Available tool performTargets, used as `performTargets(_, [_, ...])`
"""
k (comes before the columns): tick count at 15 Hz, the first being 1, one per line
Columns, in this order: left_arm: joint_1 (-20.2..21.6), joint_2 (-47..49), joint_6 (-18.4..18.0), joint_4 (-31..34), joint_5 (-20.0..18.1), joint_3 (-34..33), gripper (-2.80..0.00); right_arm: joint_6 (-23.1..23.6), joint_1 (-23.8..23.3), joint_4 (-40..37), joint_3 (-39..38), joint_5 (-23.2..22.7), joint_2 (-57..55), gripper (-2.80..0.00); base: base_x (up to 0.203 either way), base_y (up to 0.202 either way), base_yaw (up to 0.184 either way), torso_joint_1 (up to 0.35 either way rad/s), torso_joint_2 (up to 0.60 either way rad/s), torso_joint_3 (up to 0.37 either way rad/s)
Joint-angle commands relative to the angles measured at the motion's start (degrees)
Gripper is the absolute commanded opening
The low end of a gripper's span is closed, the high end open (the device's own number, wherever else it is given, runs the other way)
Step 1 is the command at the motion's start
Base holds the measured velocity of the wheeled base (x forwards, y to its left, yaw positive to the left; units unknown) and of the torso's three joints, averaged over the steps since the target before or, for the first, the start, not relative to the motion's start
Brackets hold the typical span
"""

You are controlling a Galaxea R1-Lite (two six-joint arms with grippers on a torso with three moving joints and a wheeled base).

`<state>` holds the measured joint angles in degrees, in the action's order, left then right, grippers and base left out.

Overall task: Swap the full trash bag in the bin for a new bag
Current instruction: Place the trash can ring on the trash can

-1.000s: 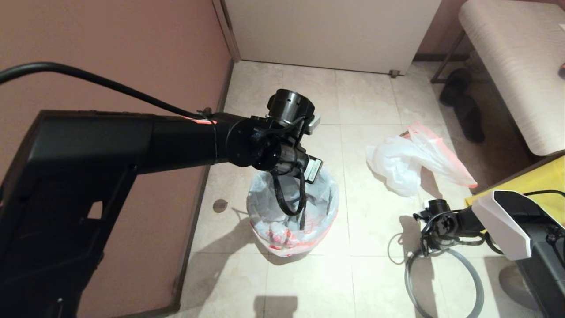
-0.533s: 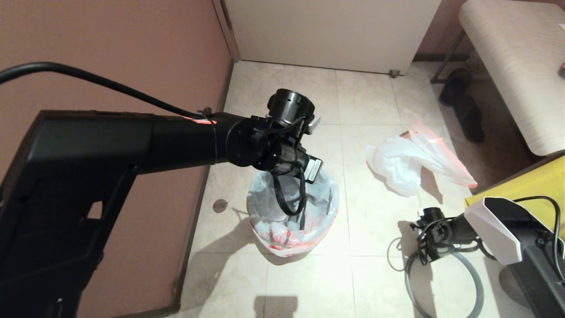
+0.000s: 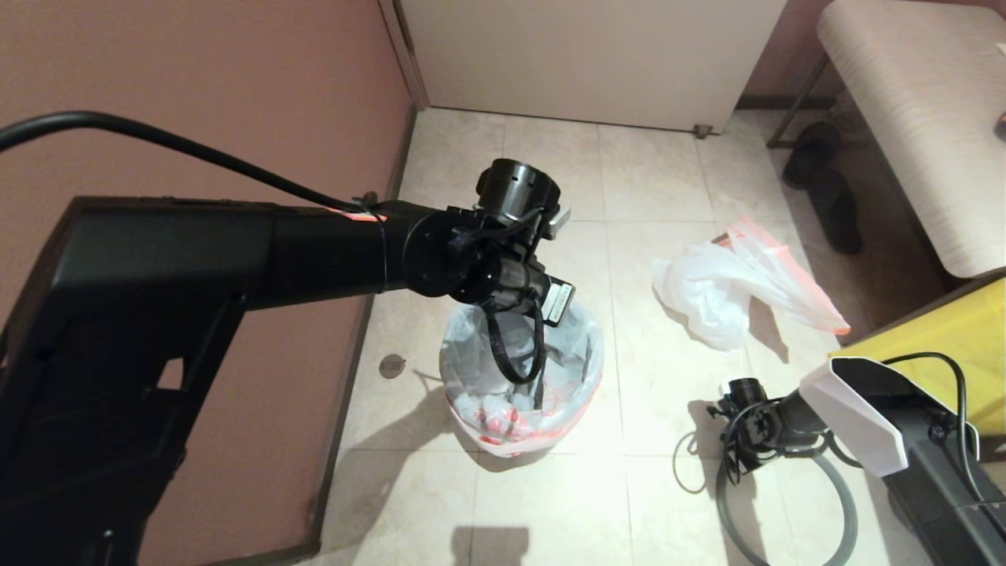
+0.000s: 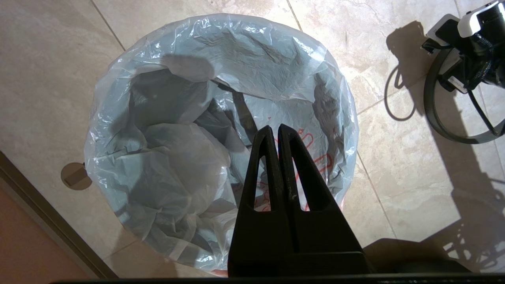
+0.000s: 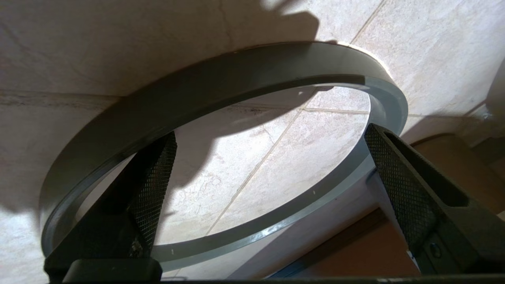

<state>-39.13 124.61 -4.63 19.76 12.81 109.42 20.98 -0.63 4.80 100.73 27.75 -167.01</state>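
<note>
On a tiled floor beside a pink wall, the bin [image 3: 521,377] stands upright with its mouth facing straight up, almost wholly wrapped by the new bag [image 3: 479,369], whose translucent white plastic is folded out over the top edge and shows faint red print low on its side. The left gripper [image 4: 275,132] hangs directly above the open mouth, its two black fingers pressed together with nothing between them, pointing down toward the crumpled grey lining inside. To the right, well apart from the bin, the full trash bag [image 3: 735,287] lies loose and crumpled on the tiles, its long axis running from the far left to the near right, pink-red edging along the right side. Nearer and further right, the grey ring rim [image 5: 221,94] lies flat on the floor, separate from the bin. The right gripper [image 5: 268,185] sits low over that ring with its fingers spread wide, one textured pad [image 5: 156,185] inside the hoop and the other at its right edge; neither can be seen clamping it. A yellow bag [image 3: 963,334] shows at the right edge.
</note>
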Motion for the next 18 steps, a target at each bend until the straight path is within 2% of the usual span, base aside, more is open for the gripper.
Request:
performTargets(1, [0.02,0.10,-0.03,0.10,0.11,0.00,-2.80,0.43,0.39,2.36,-1.36,-0.04,-0.02,0.00,0.000,0.000,0.000,0.000,0.00,0.000])
performTargets(3, [0.02,0.10,-0.03,0.10,0.11,0.00,-2.80,0.41,0.60,5.92,-2.00,-1.47,0.69,0.00,0.000,0.000,0.000,0.000,0.00,0.000])
performTargets(6, [0.02,0.14,-0.03,0.10,0.11,0.09,-2.80,-1.81,2.66,10.41,-5.73,-6.88,3.92,0.00,0.000,0.000,0.000,0.000,0.00,0.000])
performTargets(9, [0.02,0.46,-0.03,0.10,0.20,0.18,-2.80,-2.35,5.61,14.55,-9.75,-7.74,5.35,0.00,0.000,0.000,0.000,0.000,0.00,0.000])
performTargets(12, [0.02,0.46,-0.03,0.10,0.20,0.22,-2.80,-2.43,8.52,23.14,-15.94,-11.53,8.52,0.00,0.000,0.000,0.000,0.000,0.00,0.000])
performTargets(14, [0.02,0.46,-0.03,0.10,0.20,0.26,-2.80,-2.53,10.29,25.56,-17.89,-12.16,9.33,0.00,0.000,0.000,0.000,0.000,0.00,0.000])
performTargets(16, [0.02,0.54,-0.03,0.10,0.20,0.26,-2.80,-2.59,10.35,27.05,-17.91,-12.19,9.27,0.00,0.000,0.000,0.000,0.000,0.00,0.000])
performTargets(18, [0.02,0.81,-0.03,0.10,0.23,0.35,-2.80,-3.87,7.90,26.87,-13.76,-12.15,9.17,0.00,0.000,0.000,0.000,0.000,0.00,0.000])
